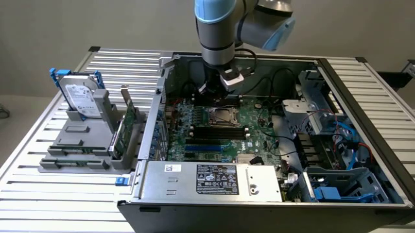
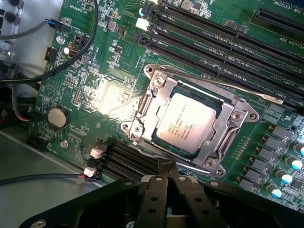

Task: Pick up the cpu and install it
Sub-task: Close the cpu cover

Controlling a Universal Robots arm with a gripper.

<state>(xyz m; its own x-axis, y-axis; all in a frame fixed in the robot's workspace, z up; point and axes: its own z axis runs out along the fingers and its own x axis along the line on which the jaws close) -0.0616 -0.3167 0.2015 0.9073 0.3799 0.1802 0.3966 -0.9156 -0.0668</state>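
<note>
**A:** Where's the chip?

**B:** The cpu [image 2: 187,121] lies flat in its socket frame [image 2: 148,102], silver top up, with the metal plate down around its edges. I'd judge the placing done.

**A:** And the gripper?

**B:** The gripper [image 2: 167,164] hangs just beside the frame, over the black memory slots [image 2: 126,159]. Its fingers are pressed together and hold nothing.

**A:** Anything left to do?

**B:** Possibly the lever [image 2: 223,84]. I can't tell whether it's latched.

**A:** What's around it?

**B:** There's the green board [image 2: 76,107], a round battery [image 2: 58,116] and a loose cable [image 2: 38,178]. Outside the case [image 1: 259,213], on the exterior view's left, a hard drive [image 1: 81,99] stands upright in a grey rack [image 1: 77,150]. Nothing rests on the chip.
</note>
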